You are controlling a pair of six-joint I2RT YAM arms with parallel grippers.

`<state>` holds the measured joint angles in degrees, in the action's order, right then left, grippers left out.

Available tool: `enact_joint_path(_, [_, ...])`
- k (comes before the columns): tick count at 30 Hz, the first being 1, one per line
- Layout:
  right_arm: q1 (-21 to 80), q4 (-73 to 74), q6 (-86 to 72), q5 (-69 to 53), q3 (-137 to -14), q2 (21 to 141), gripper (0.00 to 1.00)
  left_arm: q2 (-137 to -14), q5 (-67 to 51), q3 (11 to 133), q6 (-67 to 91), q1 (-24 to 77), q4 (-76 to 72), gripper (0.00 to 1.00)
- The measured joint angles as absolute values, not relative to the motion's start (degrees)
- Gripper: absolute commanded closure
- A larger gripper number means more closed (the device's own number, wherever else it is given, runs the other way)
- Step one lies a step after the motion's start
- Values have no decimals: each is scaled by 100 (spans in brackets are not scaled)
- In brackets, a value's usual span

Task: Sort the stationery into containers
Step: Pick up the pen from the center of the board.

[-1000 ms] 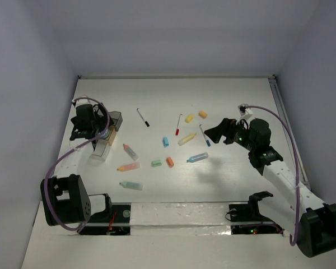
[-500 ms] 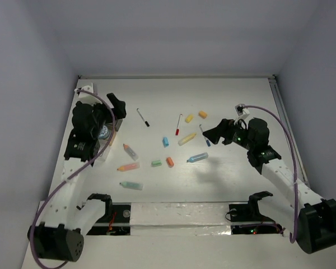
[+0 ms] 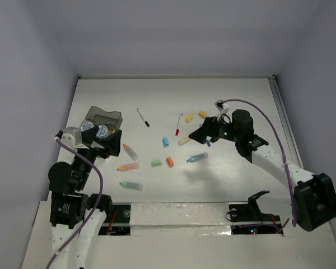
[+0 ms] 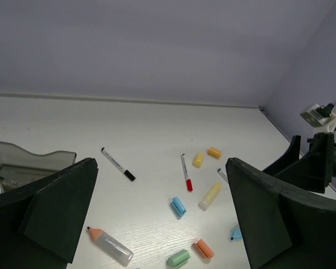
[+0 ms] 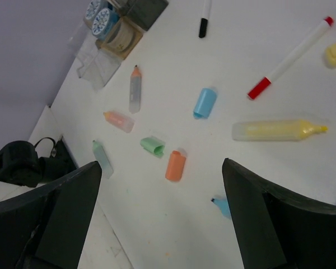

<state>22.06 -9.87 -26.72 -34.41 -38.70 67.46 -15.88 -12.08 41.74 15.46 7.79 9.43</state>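
The stationery lies scattered mid-table: a black pen [image 3: 143, 117], a red pen [image 3: 179, 124], a yellow marker [image 3: 184, 140], a blue marker [image 3: 197, 157], a blue cap [image 3: 166, 142], a green cap [image 3: 156, 163], an orange cap [image 3: 169, 162] and an orange-tipped clear marker [image 3: 130, 151]. The containers stand at the left: a grey box [image 3: 103, 117], two round blue-white pots [image 3: 102, 131] and a clear tray [image 5: 98, 70]. My left gripper [image 3: 113, 141] hangs open and empty beside the pots. My right gripper [image 3: 199, 133] is open and empty above the yellow marker [image 5: 277, 129].
A pink marker [image 3: 128, 166] and a green marker [image 3: 131, 185] lie nearer the front edge. A yellow cap [image 3: 189, 118] and another orange cap [image 3: 203, 114] sit behind the right gripper. White walls close in the table on three sides.
The left arm has pulled back from over the containers toward the near side, its gripper now beside the pots. The right gripper has moved left, over the yellow marker.
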Motion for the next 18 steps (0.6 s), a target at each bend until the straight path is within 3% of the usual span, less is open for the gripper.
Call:
enact_joint_path(4, [2923,-663,-2515,-3074,-4880,7483,10,-1549,-1260,4130,1562,777,1061,1])
enact_joint_path(9, [3664,-301,-2300,-2386,-6558,9059,25,-1507,-1334,4047,1594,893,1046,1])
enact_joint_path(18, [4073,1041,-1911,-947,-9166,11642,26,-1221,-832,4141,1592,1739,1004,1])
